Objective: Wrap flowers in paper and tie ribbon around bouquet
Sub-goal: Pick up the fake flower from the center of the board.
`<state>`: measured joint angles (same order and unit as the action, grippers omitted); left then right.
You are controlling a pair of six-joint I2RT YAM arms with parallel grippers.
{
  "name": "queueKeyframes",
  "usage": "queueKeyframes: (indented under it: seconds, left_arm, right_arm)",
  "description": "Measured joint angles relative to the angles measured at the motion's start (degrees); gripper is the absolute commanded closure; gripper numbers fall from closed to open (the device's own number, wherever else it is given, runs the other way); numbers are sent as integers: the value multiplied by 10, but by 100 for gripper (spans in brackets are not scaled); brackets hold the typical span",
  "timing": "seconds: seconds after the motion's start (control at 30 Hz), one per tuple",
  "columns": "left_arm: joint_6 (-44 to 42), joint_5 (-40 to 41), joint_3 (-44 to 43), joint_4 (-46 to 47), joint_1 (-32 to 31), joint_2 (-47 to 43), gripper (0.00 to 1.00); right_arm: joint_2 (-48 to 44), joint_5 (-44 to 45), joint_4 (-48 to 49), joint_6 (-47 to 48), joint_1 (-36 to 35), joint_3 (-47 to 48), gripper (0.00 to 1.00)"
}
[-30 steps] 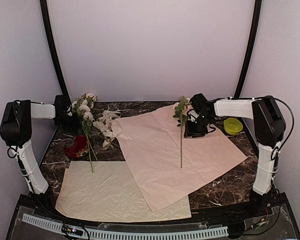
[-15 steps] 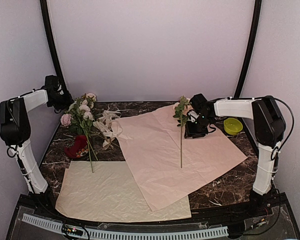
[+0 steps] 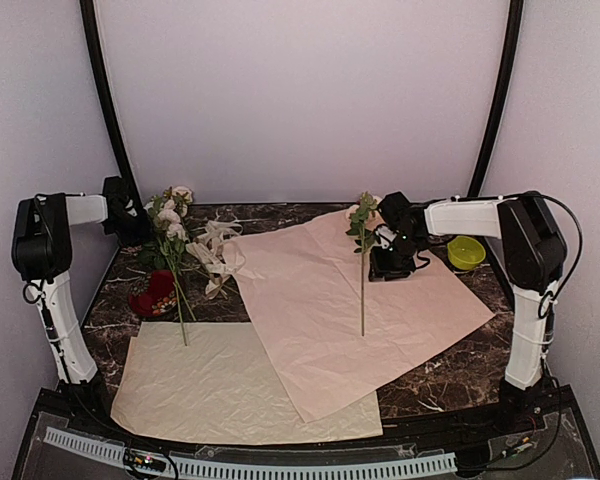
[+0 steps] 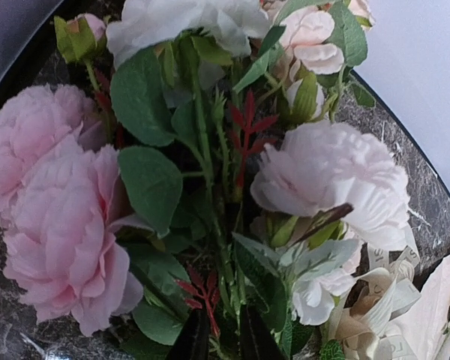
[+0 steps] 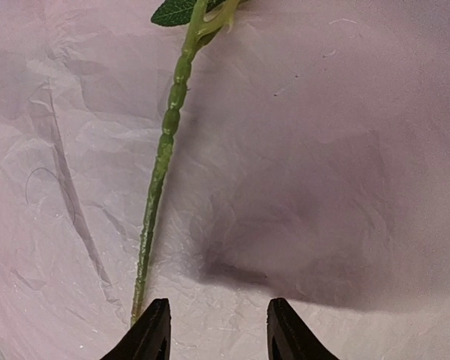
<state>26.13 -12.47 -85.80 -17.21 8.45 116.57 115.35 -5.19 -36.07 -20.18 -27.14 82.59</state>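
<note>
Only 2 dark fingertips (image 4: 190,343) of the left gripper (image 4: 223,342) show at the left wrist view's bottom edge, buried among leaves of the pink and cream artificial roses (image 4: 60,225); whether they pinch a stem cannot be told. The right wrist view's top edge cuts off the single thin green stem (image 5: 165,146) at its first leaf. From above, the crinkled pink paper sheet (image 3: 380,320) hides 1 corner of the pale cream-beige sheet (image 3: 200,385).

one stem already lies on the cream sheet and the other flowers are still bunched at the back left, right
Not quite. The stem lies on the pink paper, not on the cream sheet, as the top view shows. The other flowers are indeed still bunched at the back left.
</note>
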Motion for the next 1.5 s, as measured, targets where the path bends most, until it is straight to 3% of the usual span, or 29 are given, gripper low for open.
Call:
queueKeyframes:
  seconds: [0.73, 0.93, 1.13, 1.3, 1.5]
  left_arm:
    - [-21, -11, -14, 5, -23, 45, 81]
    - [-27, 3, -17, -4, -26, 45, 96]
    - [-17, 12, -19, -9, -26, 43, 100]
    - [-14, 41, -19, -9, -26, 13, 100]
    - [-21, 121, 7, 8, -26, -93, 100]
  right_arm:
    - [3, -4, -1, 0, -3, 0, 56]
    - [3, -5, -2, 0, -3, 0, 56]
    - [3, -5, -2, 0, -3, 0, 55]
    - [3, -5, -3, 0, -3, 0, 56]
    - [3, -5, -6, 0, -3, 0, 56]
